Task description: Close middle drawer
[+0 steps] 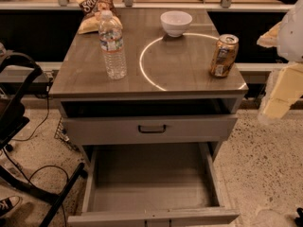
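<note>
Currently, I record the middle drawer (151, 183) pulled well out beyond the front edge of the worktop (189, 74). Above it, the taller-fronted drawer (199, 126) stands slightly ajar. The gripper (279, 96) hangs off the worktop's right edge, near the front right corner and apart from it. Its fingers are apart. A can (224, 56) stands by that right edge.

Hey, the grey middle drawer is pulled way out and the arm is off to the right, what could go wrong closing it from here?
One: the tool hangs at the view's right edge, away from the wide grey middle drawer; a push landing near a corner of its front might skew the box. Two: a hard shove may jolt the grey cabinet and tip the upright clear plastic water bottle or the gold drink can.
</note>
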`<action>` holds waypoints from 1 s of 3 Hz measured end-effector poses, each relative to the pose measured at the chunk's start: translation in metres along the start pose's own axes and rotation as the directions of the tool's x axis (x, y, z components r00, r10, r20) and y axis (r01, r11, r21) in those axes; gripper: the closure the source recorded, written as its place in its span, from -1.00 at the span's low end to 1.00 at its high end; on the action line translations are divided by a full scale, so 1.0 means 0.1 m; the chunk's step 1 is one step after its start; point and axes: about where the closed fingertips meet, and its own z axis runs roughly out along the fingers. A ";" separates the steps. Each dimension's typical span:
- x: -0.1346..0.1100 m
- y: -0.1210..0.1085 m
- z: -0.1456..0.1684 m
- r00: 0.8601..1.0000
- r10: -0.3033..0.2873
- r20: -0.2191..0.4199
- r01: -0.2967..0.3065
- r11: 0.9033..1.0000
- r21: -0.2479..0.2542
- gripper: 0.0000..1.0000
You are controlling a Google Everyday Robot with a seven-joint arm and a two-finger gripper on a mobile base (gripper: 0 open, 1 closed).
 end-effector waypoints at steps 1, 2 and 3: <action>0.00 0.00 0.00 1.000 0.000 0.000 0.000 1.000 0.000 -1.00; 0.05 0.08 0.17 1.000 -0.015 -0.013 0.015 1.000 -0.003 -1.00; 0.29 0.49 0.62 0.997 -0.071 -0.012 0.071 0.997 0.028 -1.00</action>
